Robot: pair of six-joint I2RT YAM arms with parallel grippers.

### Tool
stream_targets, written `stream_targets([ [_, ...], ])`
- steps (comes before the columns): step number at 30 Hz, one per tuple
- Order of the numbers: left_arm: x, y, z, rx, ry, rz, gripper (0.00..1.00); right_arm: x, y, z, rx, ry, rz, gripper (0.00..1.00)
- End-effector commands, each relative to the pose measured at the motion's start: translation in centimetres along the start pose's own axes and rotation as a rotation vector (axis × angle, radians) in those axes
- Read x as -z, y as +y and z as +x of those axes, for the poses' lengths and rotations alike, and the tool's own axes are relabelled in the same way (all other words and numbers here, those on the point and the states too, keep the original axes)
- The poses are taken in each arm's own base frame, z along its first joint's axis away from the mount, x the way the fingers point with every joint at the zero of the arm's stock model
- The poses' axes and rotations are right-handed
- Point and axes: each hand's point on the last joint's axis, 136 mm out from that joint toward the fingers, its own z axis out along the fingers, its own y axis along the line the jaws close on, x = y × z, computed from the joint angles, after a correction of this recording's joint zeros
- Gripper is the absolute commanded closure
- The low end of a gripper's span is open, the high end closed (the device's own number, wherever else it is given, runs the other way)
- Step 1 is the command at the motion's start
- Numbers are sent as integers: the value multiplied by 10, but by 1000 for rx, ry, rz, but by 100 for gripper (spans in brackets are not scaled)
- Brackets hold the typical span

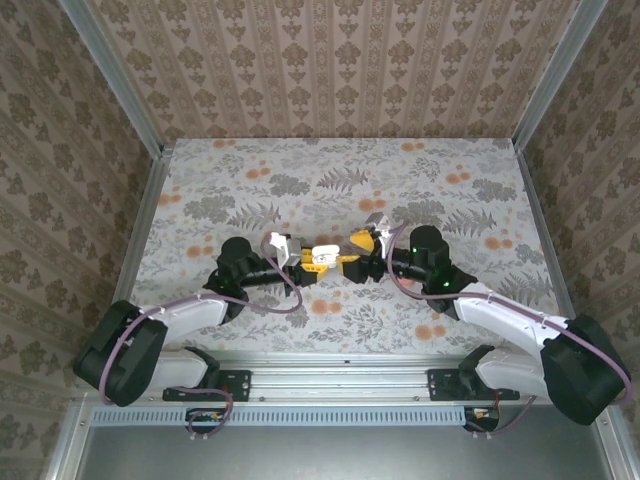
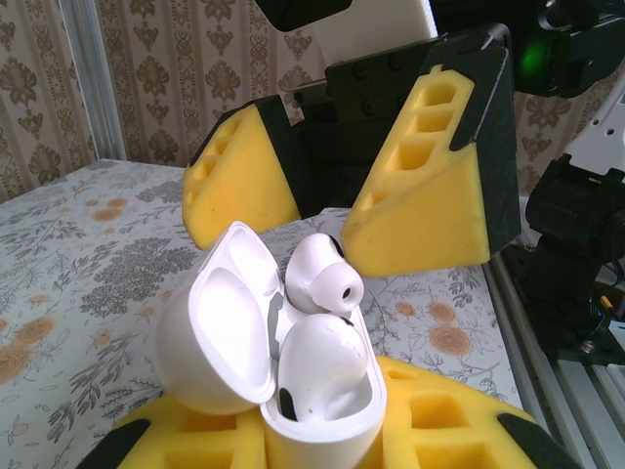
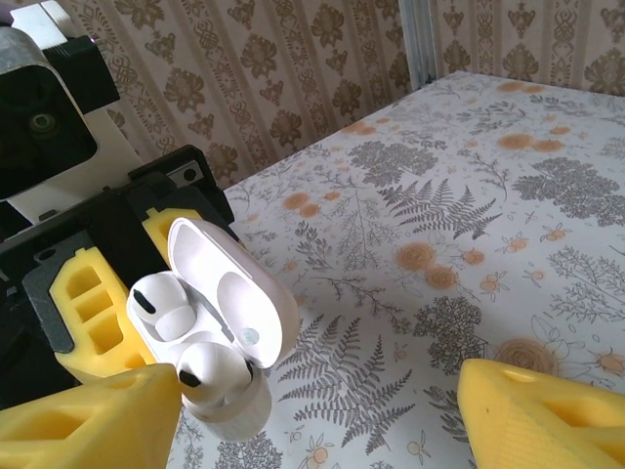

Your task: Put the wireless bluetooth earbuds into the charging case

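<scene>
The white charging case (image 2: 322,430) is held upright in my left gripper (image 2: 327,445), which is shut on its base between yellow pads (image 2: 459,420). Its lid (image 2: 220,322) stands open to the back. Two white earbuds are in the case: the nearer one (image 2: 327,366) sits low in its well, and the farther one (image 2: 317,274) stands higher and tilted. My right gripper (image 2: 327,200) hangs open just to the right of the case. In the right wrist view the case (image 3: 234,401) lies by the left yellow finger (image 3: 88,420) of the right gripper (image 3: 322,396). From above, both grippers (image 1: 303,262) (image 1: 362,243) meet at the case (image 1: 323,254).
The floral tablecloth (image 1: 330,180) covers the table, with patterned walls on three sides. A metal rail (image 1: 340,375) runs along the near edge by the arm bases. Bare cloth lies to the right of the case in the right wrist view (image 3: 469,225).
</scene>
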Motion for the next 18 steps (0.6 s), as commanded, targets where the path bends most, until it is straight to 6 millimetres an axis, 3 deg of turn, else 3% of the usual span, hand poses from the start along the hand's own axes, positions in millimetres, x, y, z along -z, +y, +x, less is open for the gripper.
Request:
stream_targets([
  [1, -2, -6, -19, -55, -36, 35, 88, -3, 4, -19, 5, -43, -27, 24],
  [18, -2, -6, -21, -59, -36, 36, 89, -10, 6, -17, -19, -20, -58, 25],
])
